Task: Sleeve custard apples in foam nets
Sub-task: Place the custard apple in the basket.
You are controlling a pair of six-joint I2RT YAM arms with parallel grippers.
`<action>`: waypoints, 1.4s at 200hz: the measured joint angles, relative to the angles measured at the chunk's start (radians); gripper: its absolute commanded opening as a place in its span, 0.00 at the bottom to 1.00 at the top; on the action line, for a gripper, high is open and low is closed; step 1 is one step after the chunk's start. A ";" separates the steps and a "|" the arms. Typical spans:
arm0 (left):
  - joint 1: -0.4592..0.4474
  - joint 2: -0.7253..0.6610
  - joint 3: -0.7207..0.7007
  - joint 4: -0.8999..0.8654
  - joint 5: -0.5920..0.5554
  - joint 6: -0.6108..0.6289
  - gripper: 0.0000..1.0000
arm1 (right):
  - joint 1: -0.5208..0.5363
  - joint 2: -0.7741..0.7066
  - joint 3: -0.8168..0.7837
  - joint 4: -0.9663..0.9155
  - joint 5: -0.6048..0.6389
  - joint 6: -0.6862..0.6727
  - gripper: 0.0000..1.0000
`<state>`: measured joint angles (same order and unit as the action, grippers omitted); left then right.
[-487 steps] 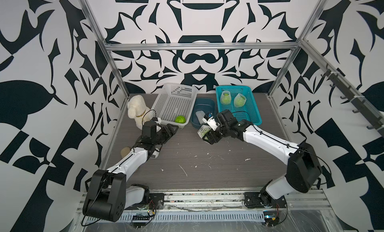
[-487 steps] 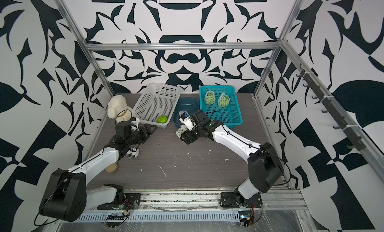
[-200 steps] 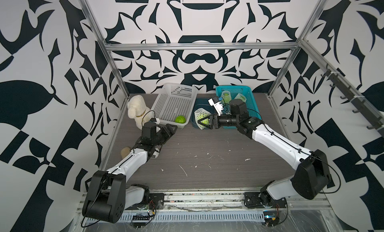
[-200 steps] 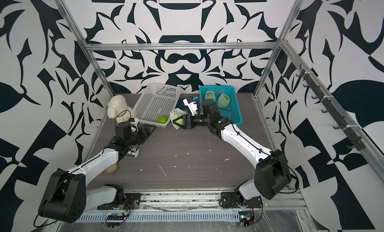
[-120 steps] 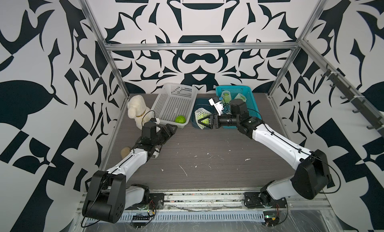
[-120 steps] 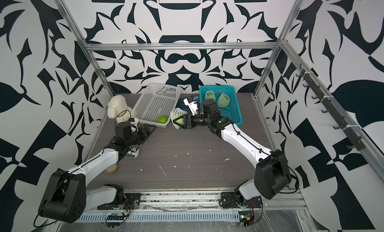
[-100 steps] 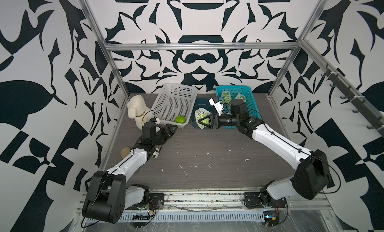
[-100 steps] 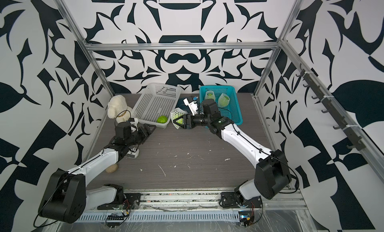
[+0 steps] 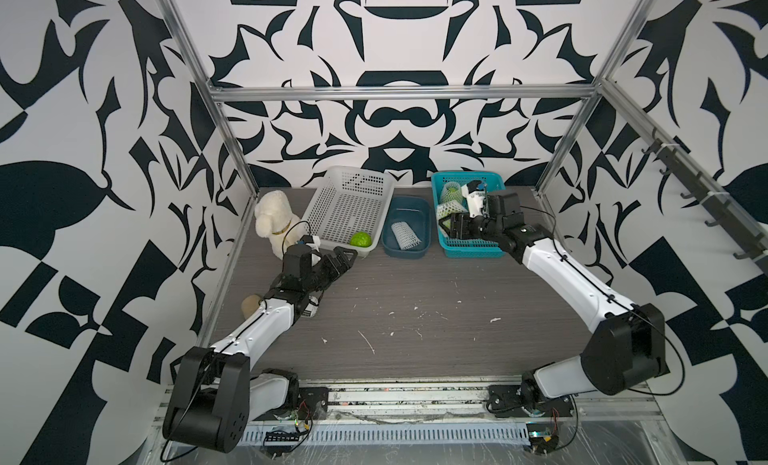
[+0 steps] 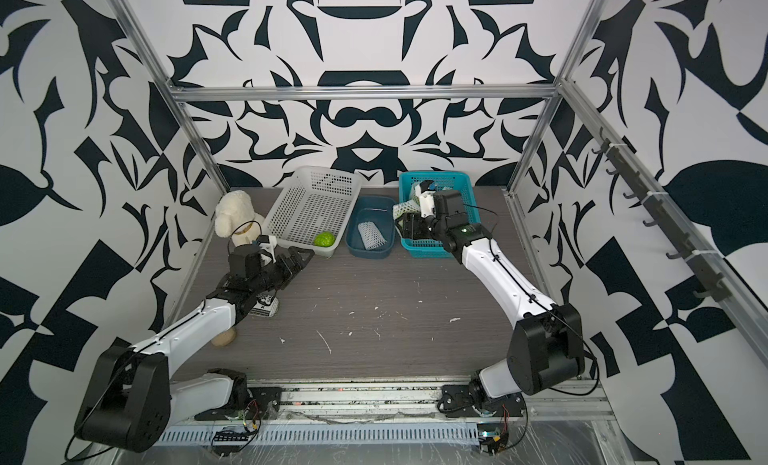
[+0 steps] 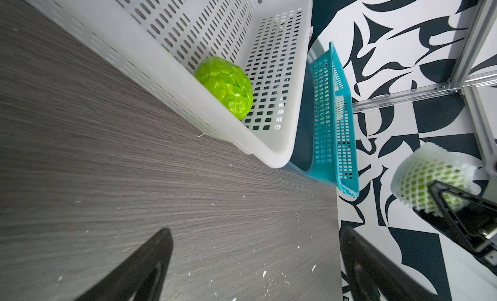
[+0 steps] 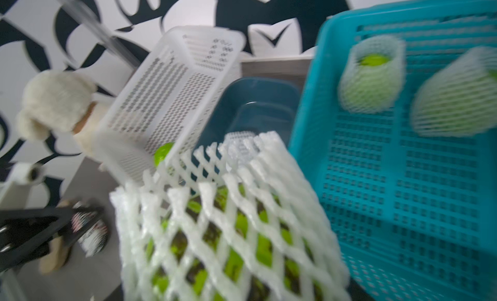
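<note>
A bare green custard apple lies in the near corner of the white perforated basket. My left gripper is open and empty, low over the table just in front of that corner. My right gripper is shut on a custard apple wrapped in a foam net, at the teal basket's left rim. Two sleeved apples lie in that basket. A spare foam net lies in the dark blue tub.
A cream plush dog sits left of the white basket. A beige lump and a small patterned object lie beside my left forearm. White foam crumbs dot the dark wooden table. Metal frame posts stand at the back corners.
My right gripper has carried the sleeved apple rightward from above the blue tub to the teal basket's left rim. My left gripper's jaws have spread wider; that arm has stayed put.
</note>
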<state>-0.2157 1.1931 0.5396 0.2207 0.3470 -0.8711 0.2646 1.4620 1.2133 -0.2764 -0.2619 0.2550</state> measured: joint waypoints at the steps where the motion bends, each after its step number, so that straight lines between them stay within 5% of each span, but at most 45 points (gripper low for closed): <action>1: 0.000 0.000 0.000 -0.001 0.000 0.000 1.00 | -0.002 0.000 0.000 0.000 0.003 0.000 0.68; 82: 0.000 -0.006 0.005 -0.042 -0.011 0.035 0.99 | -0.126 0.277 0.074 -0.014 0.168 -0.080 0.68; 204: 0.000 -0.014 0.005 -0.069 -0.060 0.042 0.99 | -0.111 0.676 0.383 -0.071 0.163 -0.068 0.69; 244: 0.000 -0.014 0.005 -0.076 -0.060 0.042 1.00 | -0.086 0.700 0.421 -0.090 0.181 -0.064 0.83; 261: 0.000 -0.014 0.005 -0.077 -0.061 0.042 1.00 | -0.083 0.701 0.431 -0.104 0.187 -0.060 0.99; 280: 0.000 -0.014 0.005 -0.077 -0.063 0.042 0.99 | -0.079 0.701 0.436 -0.119 0.193 -0.055 1.00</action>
<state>-0.2157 1.1790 0.5449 0.1436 0.2844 -0.8291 0.1852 2.1632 1.6493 -0.3950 -0.0685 0.2001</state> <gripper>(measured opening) 0.994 0.992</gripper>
